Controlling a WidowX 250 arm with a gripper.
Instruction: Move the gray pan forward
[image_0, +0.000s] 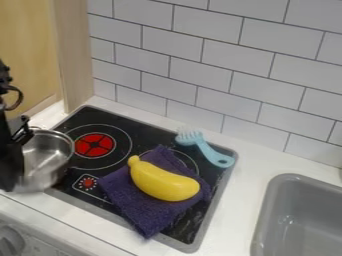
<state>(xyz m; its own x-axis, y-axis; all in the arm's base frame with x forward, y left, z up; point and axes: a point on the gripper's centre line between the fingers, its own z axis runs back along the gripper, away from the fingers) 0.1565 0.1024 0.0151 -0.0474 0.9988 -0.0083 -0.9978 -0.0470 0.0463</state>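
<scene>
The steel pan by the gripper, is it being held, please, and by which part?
It cannot be told: the gripper hides the left side of the steel pan.

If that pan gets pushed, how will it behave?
The pan looks like shiny metal, so it should be stiff. I see nothing inside it, so it may be fairly light for its size. Being round, it might swivel if pushed off-centre.

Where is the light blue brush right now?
In the camera view, the light blue brush lies at the upper right of the black stovetop, just beyond the purple cloth and yellow banana.
</scene>
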